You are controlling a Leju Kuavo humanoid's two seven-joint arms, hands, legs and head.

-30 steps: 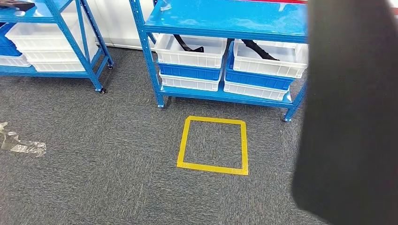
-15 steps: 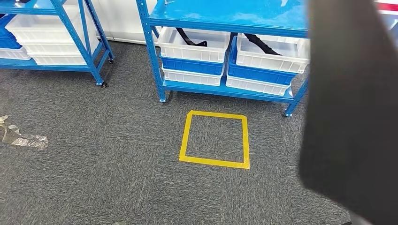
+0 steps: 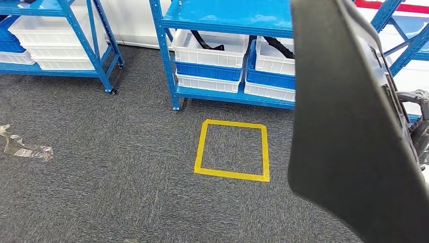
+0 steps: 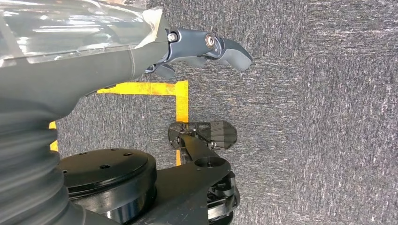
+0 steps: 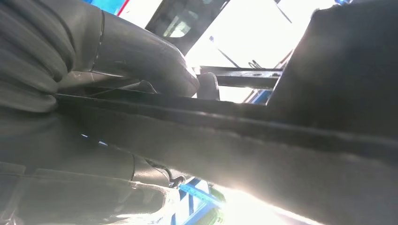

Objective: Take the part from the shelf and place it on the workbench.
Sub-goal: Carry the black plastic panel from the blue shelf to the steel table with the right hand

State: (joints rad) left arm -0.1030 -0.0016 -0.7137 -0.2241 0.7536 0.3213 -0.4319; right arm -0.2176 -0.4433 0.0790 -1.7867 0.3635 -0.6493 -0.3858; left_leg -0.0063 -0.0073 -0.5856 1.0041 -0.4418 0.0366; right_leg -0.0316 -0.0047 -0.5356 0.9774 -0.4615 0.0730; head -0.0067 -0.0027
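Nearest to me, a large flat black plastic panel part hangs in front of the head camera on my right side. Its long axis runs steeply, from a rounded lower corner low over the carpet up past the top of the picture, leaning a little so the upper end sits further left. I see one such part in hand. My right hand grips it: in the right wrist view the thick grey thumb lies pressed over the part's edge, with a dark finger tip just beyond it; the glare there is strong, so I judge the grip mostly from that thumb. My left hand hangs by my side over the grey carpet, holding nothing, its dark fingers loosely apart and curved.

On the carpet ahead lies one square outline of yellow tape. To the far left lies one crumpled scrap of clear plastic film.

Beyond the square stands a blue steel shelf rack; under its upper deck I count two white plastic bins, each stacked on a blue bin and another white one, each top bin holding a black strap-like piece. A second blue rack stands to the left with more white bins.
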